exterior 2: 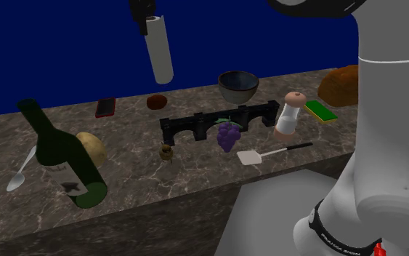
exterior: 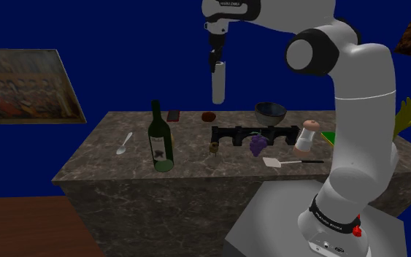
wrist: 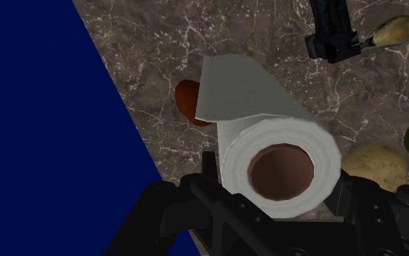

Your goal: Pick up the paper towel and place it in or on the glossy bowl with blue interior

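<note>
A white paper towel roll (exterior: 219, 82) hangs high above the marble counter, clasped at its top end by my black gripper (exterior: 216, 64). In the second exterior view the roll (exterior 2: 159, 49) tilts slightly below the gripper (exterior 2: 150, 25). The wrist view looks down the roll's brown core (wrist: 281, 172) with the fingers (wrist: 208, 174) clamped on either side. The dark glossy bowl (exterior: 270, 112) stands at the counter's back, to the shoulder view's right of the roll; its rounded shape also appears in the second exterior view (exterior 2: 238, 85).
On the counter (exterior: 196, 164) stand a green wine bottle (exterior: 160, 140), a spoon (exterior: 124, 142), a black rack (exterior: 253, 136) with purple grapes (exterior: 258, 144), a pepper mill (exterior: 306, 136), a white spatula (exterior: 282, 162), a small brown-red item (exterior: 209, 115), a phone (exterior 2: 105, 108), a potato (exterior 2: 90, 148).
</note>
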`<action>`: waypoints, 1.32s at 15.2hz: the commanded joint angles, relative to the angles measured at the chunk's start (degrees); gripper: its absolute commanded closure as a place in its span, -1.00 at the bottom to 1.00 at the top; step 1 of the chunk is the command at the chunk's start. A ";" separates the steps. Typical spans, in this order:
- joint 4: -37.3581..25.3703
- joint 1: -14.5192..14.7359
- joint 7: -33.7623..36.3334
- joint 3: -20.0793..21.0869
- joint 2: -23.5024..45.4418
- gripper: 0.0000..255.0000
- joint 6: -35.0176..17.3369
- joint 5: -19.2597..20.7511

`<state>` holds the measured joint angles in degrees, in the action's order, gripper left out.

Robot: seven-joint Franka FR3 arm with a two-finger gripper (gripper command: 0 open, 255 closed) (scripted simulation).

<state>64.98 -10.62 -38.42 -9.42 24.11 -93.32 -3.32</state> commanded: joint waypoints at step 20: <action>2.59 -16.69 -24.19 -7.96 -7.15 1.00 5.18 -3.10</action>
<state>69.93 -25.94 -60.94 -16.86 15.76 -89.41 -5.80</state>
